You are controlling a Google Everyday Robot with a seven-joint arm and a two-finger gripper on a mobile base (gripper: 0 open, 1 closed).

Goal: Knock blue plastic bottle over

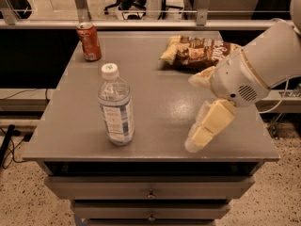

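The clear plastic water bottle (116,109), white-capped with a blue-and-white label, is seen standing upright at the front left of the grey bench (70,126), with nothing touching it. Well apart to its right, the robot's cream-coloured hand (193,113) is held low over the front right of the bench, its two fingers spread wide and nothing gripped between them. Farther back, a red-orange soda can (89,41) is stood at the rear left corner, and a crumpled brown snack bag (197,53) is laid at the rear right, behind the hand.

grey table (160,98) — blue plastic bottle (116,109) upright, soda can (89,42), chip bag (197,53); gripper (192,113) over front-right
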